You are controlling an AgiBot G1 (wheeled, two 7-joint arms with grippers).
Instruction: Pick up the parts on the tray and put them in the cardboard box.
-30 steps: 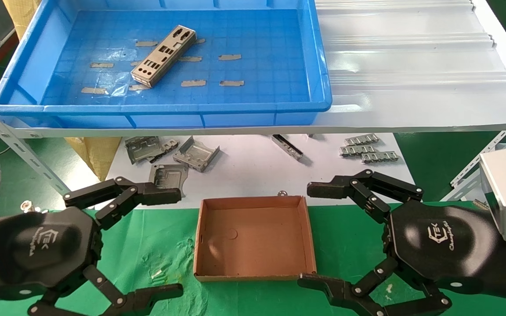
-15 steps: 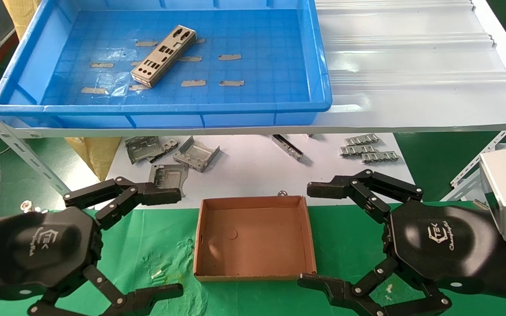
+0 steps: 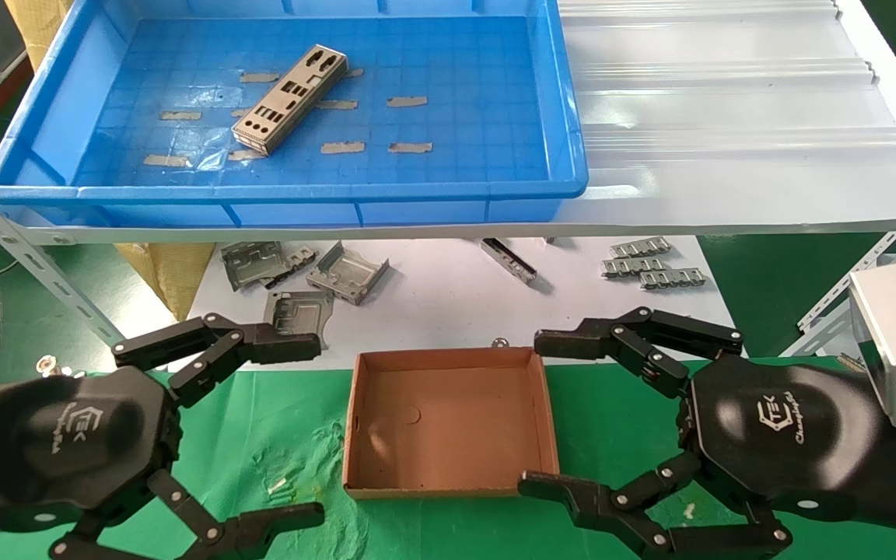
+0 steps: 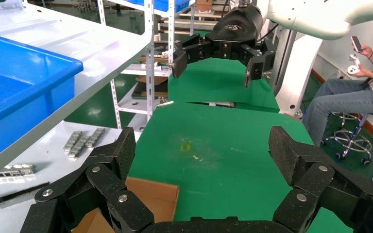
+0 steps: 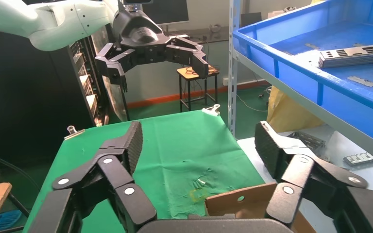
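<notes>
Green cloth covers the desk's near half, and a white shelf spans its far edge. At the near left corner the left gripper (image 3: 261,432) hovers low with its jaws spread wide, holding nothing. Up on the shelf's left end, the tray (image 3: 292,190) holds one stack of parts (image 3: 290,99), lying diagonally on the gridded floor. The cardboard box (image 3: 449,420) sits empty at the middle of the near edge. Just beside its right wall, the right gripper (image 3: 545,420) also gapes empty. Risks: thin flat plates may resist pinching and slide on the floor; a reaching arm might clip the tray's raised rim or the shelf edge; the right gripper's near finger could nudge the light box.
</notes>
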